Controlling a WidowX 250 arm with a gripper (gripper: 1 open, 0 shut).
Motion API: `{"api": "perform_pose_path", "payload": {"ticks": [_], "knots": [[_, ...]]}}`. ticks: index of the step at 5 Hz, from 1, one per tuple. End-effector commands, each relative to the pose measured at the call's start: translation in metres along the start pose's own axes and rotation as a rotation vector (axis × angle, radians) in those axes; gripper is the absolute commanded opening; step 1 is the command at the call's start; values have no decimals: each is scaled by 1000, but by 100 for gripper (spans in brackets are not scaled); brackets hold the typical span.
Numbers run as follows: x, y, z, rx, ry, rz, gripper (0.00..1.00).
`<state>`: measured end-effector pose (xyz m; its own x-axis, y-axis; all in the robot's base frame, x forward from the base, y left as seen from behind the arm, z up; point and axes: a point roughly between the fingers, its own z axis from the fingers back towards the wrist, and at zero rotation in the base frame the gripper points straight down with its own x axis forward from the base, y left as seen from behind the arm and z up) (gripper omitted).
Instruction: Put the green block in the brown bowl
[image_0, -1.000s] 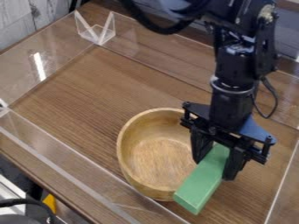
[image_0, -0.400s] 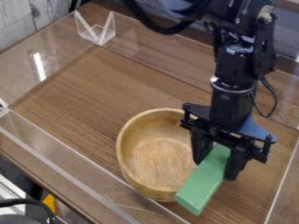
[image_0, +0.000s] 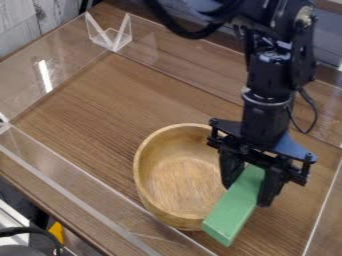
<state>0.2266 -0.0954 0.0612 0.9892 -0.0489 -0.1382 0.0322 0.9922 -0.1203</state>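
The green block (image_0: 233, 213) is a flat light green bar, tilted with its lower end held up just outside the bowl's near right rim. My gripper (image_0: 254, 190) points down and is shut on the block's upper end, black fingers (image_0: 273, 186) on either side of it. The brown bowl (image_0: 181, 176) is a round tan wooden bowl with a thick rim, directly left of the gripper; its inside holds nothing. The block's upper end is hidden by the fingers.
A clear acrylic wall (image_0: 54, 60) runs round the wooden tabletop (image_0: 120, 100). A small clear plastic stand (image_0: 110, 32) sits at the far left corner. The table's near edge drops off at lower left, close to the bowl.
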Motion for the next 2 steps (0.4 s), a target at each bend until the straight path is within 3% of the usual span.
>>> {"api": "perform_pose_path", "payload": {"ticks": [1,2], "knots": [[7,13,0,-1,-17,48,0],[8,15,-2,0,-14,55,0]]}}
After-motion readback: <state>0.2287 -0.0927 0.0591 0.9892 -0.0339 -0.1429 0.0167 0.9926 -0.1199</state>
